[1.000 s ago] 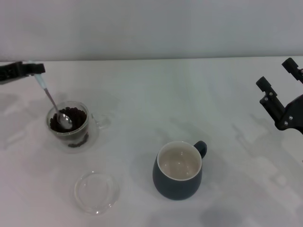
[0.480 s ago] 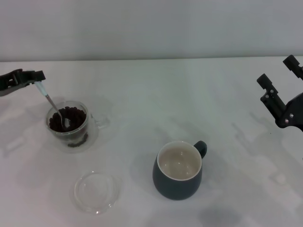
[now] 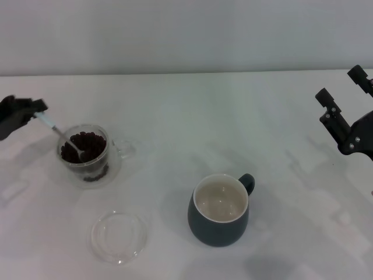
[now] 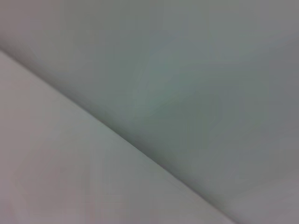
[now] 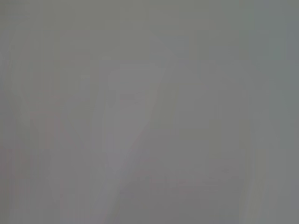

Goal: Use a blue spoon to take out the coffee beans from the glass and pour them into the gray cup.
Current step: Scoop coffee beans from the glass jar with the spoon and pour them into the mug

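Spoon (image 3: 61, 135) handle clenched in left gripper (image 3: 36, 108), shaft slanting right and nearer into glass (image 3: 85, 153); right gripper (image 3: 344, 96) released, far right.

The left claw (image 3: 36, 109) now sits lower and farther left than before, so the blue spoon (image 3: 58, 134) leans flatter, its bowl sunk deeper among the coffee beans (image 3: 84, 146) in the glass (image 3: 86, 153).
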